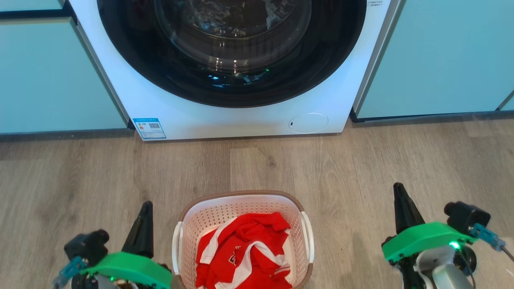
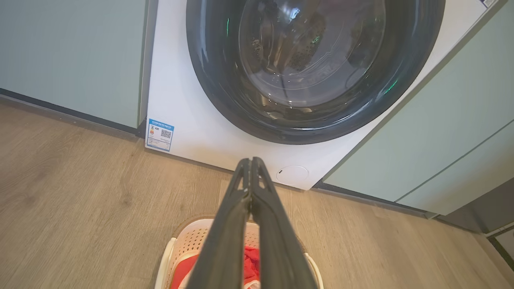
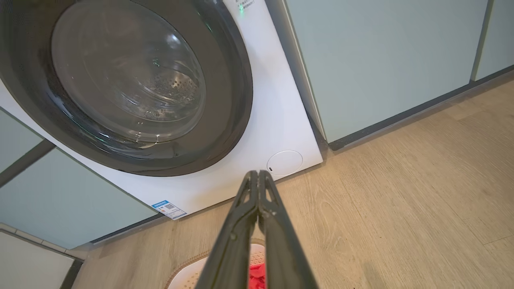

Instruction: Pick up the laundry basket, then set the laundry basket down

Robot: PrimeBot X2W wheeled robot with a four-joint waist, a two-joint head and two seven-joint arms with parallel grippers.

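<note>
The laundry basket (image 1: 225,212), white with perforated walls and a brown woven-look rim, stands on the wood floor at the bottom centre of the head view, with red and white clothing (image 1: 245,253) inside. It also appears at the bottom of both wrist views, as the basket (image 2: 182,241) and the basket (image 3: 188,275). My left gripper (image 1: 147,205) hovers just left of the basket, fingers pressed together and empty. My right gripper (image 1: 398,188) hangs well to the right of it, also shut with nothing held. Each wrist view confirms it: left gripper (image 2: 251,160), right gripper (image 3: 257,173), tips touching.
A white front-loading washing machine (image 1: 188,116) with a closed dark round door (image 1: 231,48) stands straight ahead beyond the basket. Pale teal cabinet fronts (image 1: 52,76) flank it on both sides. Bare wood floor (image 1: 345,168) lies between the machine and the basket.
</note>
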